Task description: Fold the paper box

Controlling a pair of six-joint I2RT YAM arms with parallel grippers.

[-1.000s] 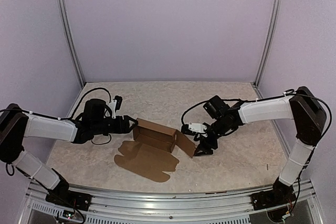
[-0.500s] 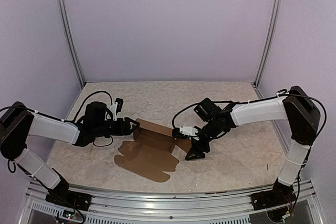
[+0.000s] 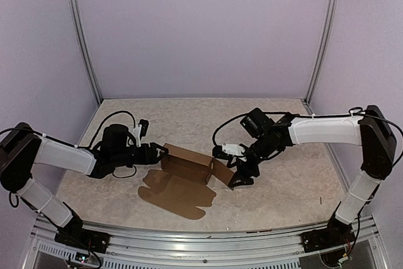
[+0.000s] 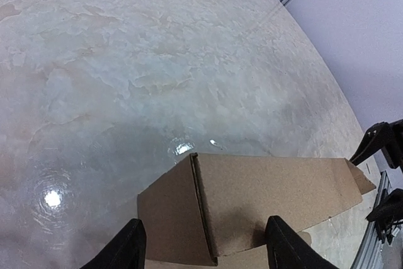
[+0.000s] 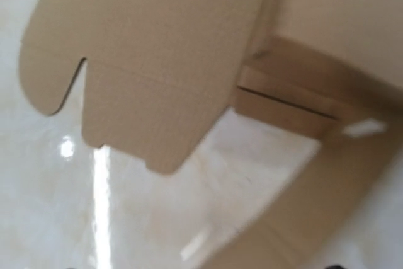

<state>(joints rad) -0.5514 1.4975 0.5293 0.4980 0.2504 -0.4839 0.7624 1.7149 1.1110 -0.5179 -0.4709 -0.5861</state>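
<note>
The paper box [image 3: 187,162] is brown cardboard, partly folded, with upright walls. Its flat lid panel with rounded tabs [image 3: 176,194] lies on the table in front of it. A loose end flap [image 3: 221,173] sticks out at its right end. My left gripper [image 3: 158,152] is open at the box's left end. In the left wrist view its fingers [image 4: 129,247] stand on either side of the box's corner [image 4: 201,209]. My right gripper [image 3: 242,177] is open beside the right flap. The right wrist view is blurred and shows the tabbed flap [image 5: 145,61] close up, with no fingers visible.
The marbled table top [image 3: 189,118] is enclosed by lilac walls with metal posts at the back corners [image 3: 82,36]. A metal rail [image 3: 201,244] runs along the near edge. My right gripper's fingers [image 4: 383,140] show at the far end of the box in the left wrist view.
My right gripper moved in toward the box's right end, then drew back slightly right and up. The end flap shifted a little. The left gripper has barely moved.
</note>
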